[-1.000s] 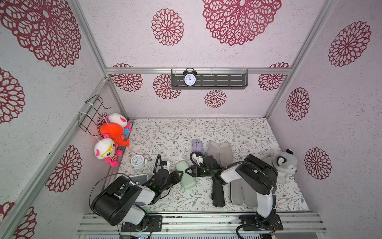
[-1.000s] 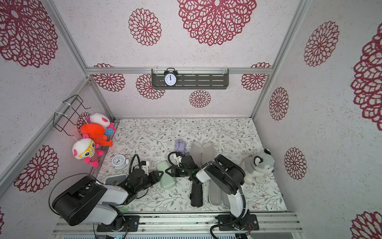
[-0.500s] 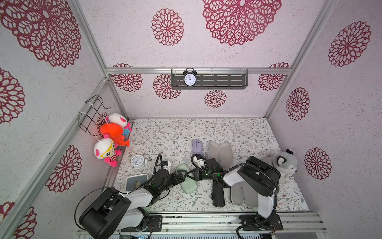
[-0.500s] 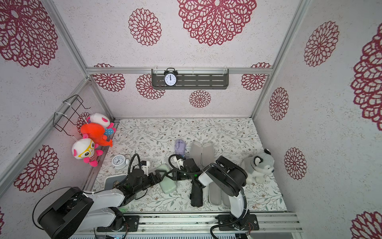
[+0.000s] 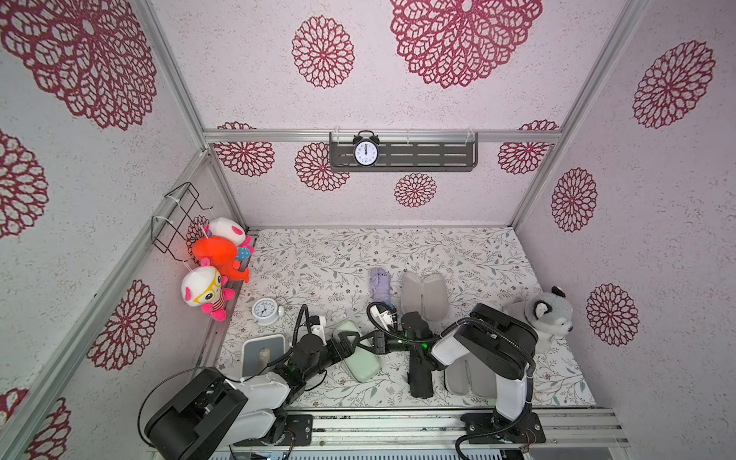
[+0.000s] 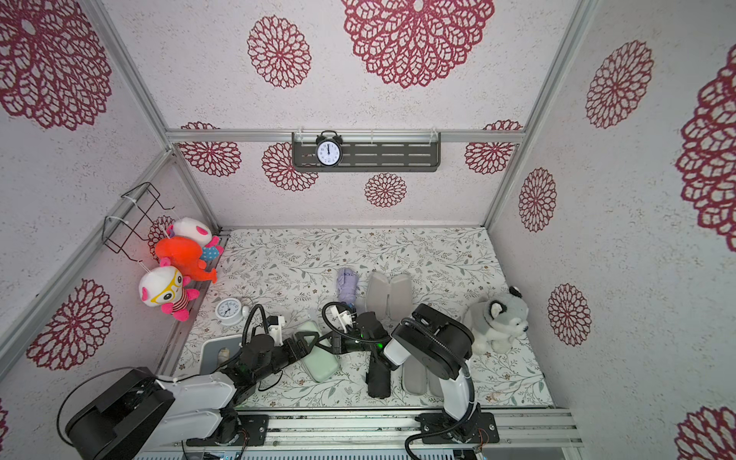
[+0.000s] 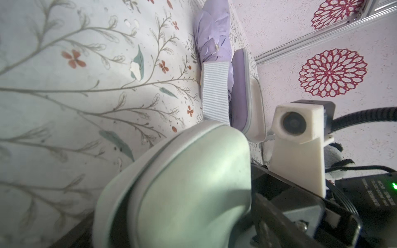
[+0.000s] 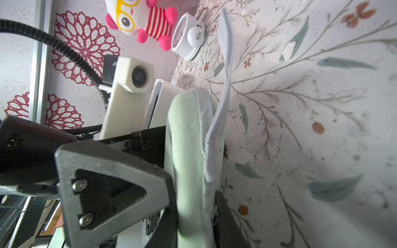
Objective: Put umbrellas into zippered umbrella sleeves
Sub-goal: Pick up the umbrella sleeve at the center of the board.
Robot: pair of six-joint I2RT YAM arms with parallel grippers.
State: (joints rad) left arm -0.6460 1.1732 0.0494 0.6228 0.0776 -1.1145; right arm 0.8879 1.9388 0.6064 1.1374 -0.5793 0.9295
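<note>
Closed mint green sleeve (image 5: 358,358), smooth rounded shell, flat on floral tabletop (image 5: 318,255) toward 6 o'clock, right fingers (image 8: 107,158) pinching its stitched edge, left fingers (image 5: 337,347) at its 9 o'clock, ribbed white webbing strap (image 8: 217,120) trailing

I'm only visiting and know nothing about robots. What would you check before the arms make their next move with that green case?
1. Right gripper holds the green case: ok, its jaws pinch the rim.
2. Left gripper grips the green case: cannot tell, its jaws are partly hidden.
3. Green case zipped shut: cannot tell, no zipper pull is visible.
4. Lilac umbrella packed: not ok, it lies beside the open lilac case.
5. Black umbrella packed: not ok, it lies beside the other open case.
</note>
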